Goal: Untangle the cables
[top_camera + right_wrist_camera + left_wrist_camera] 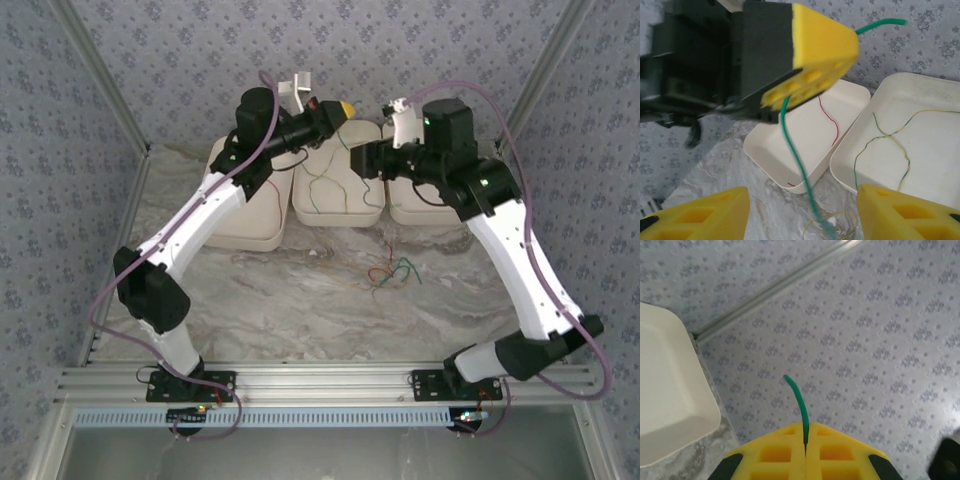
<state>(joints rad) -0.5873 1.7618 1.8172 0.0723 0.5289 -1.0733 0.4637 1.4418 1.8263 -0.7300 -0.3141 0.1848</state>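
Marble-veined table (260, 300) runs out from the aluminium rail (320, 382) where the 2 arms are bolted. Past its middle lies a small loose knot of cables (388, 270), red, green and olive strands crossing on the bare stone.

Beyond that, 3 white trays sit side by side along the far edge. The left tray (255, 228) has a thin red cable (830, 117) lying in it. The middle tray (338, 218) holds a looping green-and-olive cable (890, 137). The right tray (410, 212) is partly covered by the right arm.

Above the trays the 2 wrists meet. The right fingers (700, 215) stand wide apart, released, gripping nothing. A green cable (795, 155) hangs down in the gap between them without touching either one, and its lower end blurs towards the knot on the table.

Just above, the left fingers (782, 445) are clenched tight on that green cable. It is pinched in the seam between them, and a short curved end pokes out past the tips. Behind everything rises the grey floral wallpaper (200, 60).
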